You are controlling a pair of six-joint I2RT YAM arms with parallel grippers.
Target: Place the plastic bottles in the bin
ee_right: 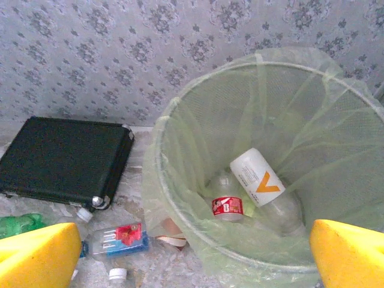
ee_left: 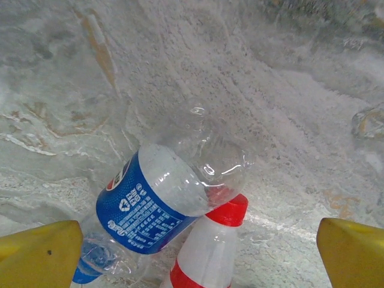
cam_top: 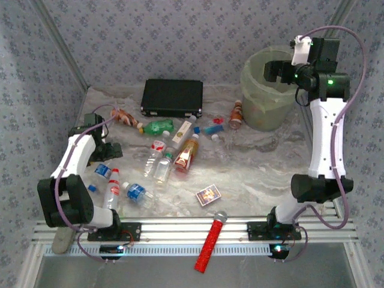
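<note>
Right gripper (ee_right: 195,255) above bin (ee_right: 198,126), spread wide, nothing held. Bin at far right of table (cam_top: 252,174). In bin bottom: white-label bottle (ee_right: 258,177), red-label bottle (ee_right: 228,206), both lying down. Left gripper (ee_left: 198,252) low over table at left, spread wide, empty. Beneath it, blue-label bottle (ee_left: 144,210) and red-cap bottle (ee_left: 210,255), touching. More loose on table mid-left: green bottle (cam_top: 159,126), orange-brown bottle (cam_top: 187,153). Black case (cam_top: 172,97) at back.
</note>
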